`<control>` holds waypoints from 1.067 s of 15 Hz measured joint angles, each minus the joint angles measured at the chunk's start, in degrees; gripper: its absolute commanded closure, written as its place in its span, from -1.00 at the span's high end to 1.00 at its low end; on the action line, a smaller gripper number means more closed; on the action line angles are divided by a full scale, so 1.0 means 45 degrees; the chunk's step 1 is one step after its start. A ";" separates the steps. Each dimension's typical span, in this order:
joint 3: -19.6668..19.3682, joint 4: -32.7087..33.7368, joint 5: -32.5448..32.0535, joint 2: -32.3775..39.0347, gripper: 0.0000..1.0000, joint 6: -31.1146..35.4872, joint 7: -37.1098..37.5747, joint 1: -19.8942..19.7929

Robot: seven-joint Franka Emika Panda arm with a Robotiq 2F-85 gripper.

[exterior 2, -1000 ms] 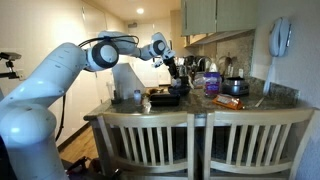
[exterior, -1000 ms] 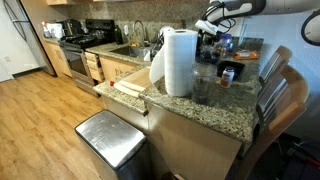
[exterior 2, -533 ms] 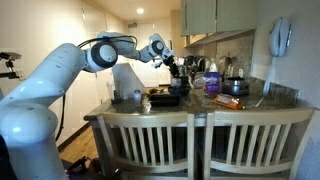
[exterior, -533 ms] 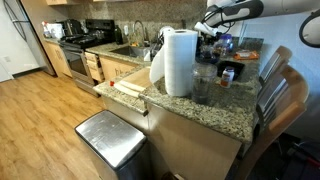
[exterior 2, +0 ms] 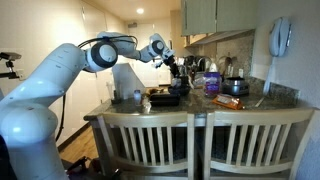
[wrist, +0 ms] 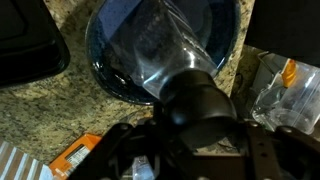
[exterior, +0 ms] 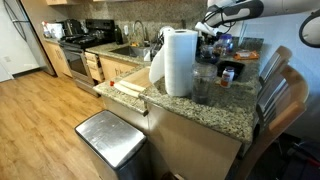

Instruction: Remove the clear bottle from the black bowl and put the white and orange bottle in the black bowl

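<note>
Clear bottle (wrist: 165, 50) leaning in the black bowl (wrist: 100, 62) on a granite counter (wrist: 50, 120), with the claw (exterior 2: 172, 66) over it.
The bottle's long axis tilts up from the bowl's floor, its dark cap (wrist: 195, 100) uppermost and nearest the claw; the claw grips it. A black tray (wrist: 25, 45) lies just beside the bowl's rim, a clear wrapper (wrist: 275, 85) is near the opposite side, and an orange packet (wrist: 78, 152) is close by. In an exterior view, the white and orange bottle (exterior: 228, 73) stands on the counter and a paper-towel roll (exterior: 180, 60) stands near the counter's edge.
</note>
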 measured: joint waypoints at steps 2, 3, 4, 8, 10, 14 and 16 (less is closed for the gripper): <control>-0.0021 0.0065 -0.0067 -0.0002 -0.33 -0.0022 -0.0074 -0.0015; -0.0096 0.0198 -0.0245 -0.0011 -0.33 -0.0021 -0.0074 0.0017; -0.0228 0.0421 -0.0528 -0.0041 -0.33 -0.0015 -0.0070 0.0090; -0.1135 0.1769 -0.1968 -0.0333 -0.33 -0.0466 -0.0010 0.0603; -0.1319 0.2513 -0.2125 -0.0588 -0.33 -0.1889 -0.0419 0.0708; -0.1296 0.3661 -0.1672 -0.1321 -0.33 -0.5227 -0.1833 0.0560; -0.1298 0.3982 -0.1471 -0.1627 -0.33 -0.6461 -0.2202 0.0402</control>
